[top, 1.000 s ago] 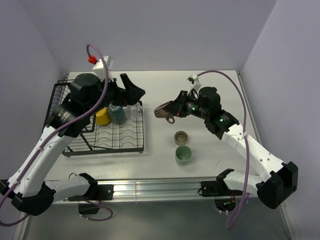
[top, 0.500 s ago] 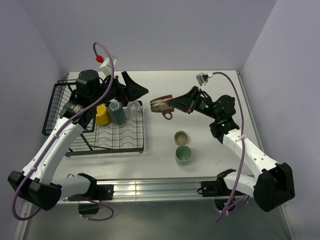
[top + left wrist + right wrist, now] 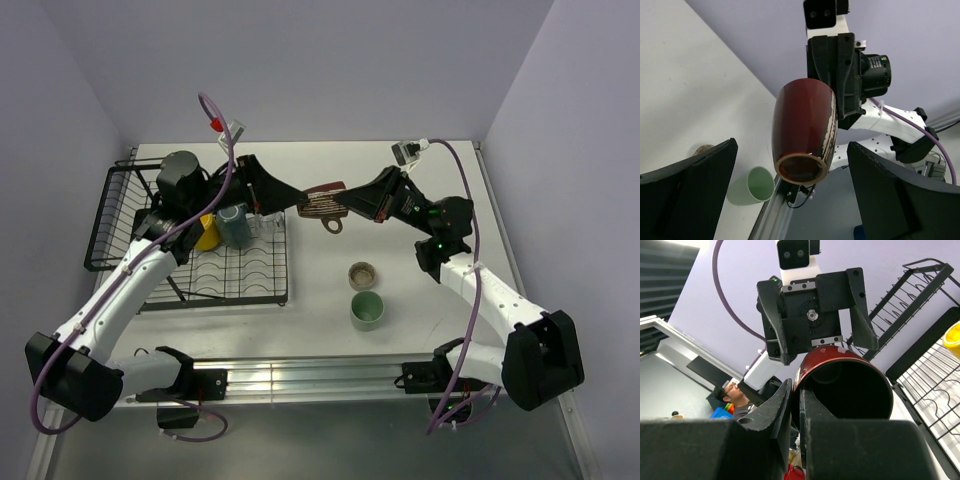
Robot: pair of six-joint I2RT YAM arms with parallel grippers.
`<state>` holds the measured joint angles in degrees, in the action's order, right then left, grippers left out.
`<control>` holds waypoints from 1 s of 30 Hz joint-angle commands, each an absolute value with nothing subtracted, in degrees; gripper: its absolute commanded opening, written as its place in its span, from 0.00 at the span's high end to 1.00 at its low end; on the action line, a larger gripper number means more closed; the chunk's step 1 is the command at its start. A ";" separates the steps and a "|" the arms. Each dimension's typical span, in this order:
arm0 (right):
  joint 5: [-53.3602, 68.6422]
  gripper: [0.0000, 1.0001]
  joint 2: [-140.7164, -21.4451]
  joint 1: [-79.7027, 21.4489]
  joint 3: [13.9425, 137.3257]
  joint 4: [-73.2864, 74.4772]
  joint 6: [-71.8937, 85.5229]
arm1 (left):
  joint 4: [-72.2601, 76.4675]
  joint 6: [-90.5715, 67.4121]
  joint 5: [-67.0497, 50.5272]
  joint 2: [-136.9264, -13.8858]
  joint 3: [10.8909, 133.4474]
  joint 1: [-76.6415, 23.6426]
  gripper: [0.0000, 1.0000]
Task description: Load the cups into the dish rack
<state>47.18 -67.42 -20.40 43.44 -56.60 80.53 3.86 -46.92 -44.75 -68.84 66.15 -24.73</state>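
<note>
The step in hand looks like a mid-air handover of a glossy dark red-brown mug with a side handle, which hangs above the table just to the right of the black wire dish rack, lying on its side with its base towards the rack. The right gripper holds it by the rim, one finger inside the mouth and one outside. The left gripper faces it from the rack side with its fingers spread wide, one on each side of the mug's base and not touching it. Inside the rack stand a yellow mug, a grey mug and a clear glass. To the rack's right, on the table, sit a beige-brown cup and a pale green tumbler. The next move probably calls for the left fingers to close squarely on the mug's body before the right lets go, since the glazed wall may slip.
</note>
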 commanded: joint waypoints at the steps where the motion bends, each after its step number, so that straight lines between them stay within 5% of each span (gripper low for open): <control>1: 46.67 1.00 -67.67 -20.04 43.68 -63.98 82.27 | 11.60 -49.83 -48.25 -67.24 65.22 -25.31 0.02; 14: 45.70 1.00 -68.73 -20.04 43.77 -63.90 81.04 | 8.00 -47.72 -43.86 -68.82 66.18 -30.23 0.09; 30: 45.70 1.00 -69.43 -20.04 44.65 -63.90 80.68 | 7.38 -47.64 -43.24 -70.40 66.36 -31.20 0.30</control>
<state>47.07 -69.41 -20.36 43.42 -59.31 81.36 5.85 -48.03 -42.09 -70.48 65.23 -30.26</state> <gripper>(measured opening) 0.120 0.708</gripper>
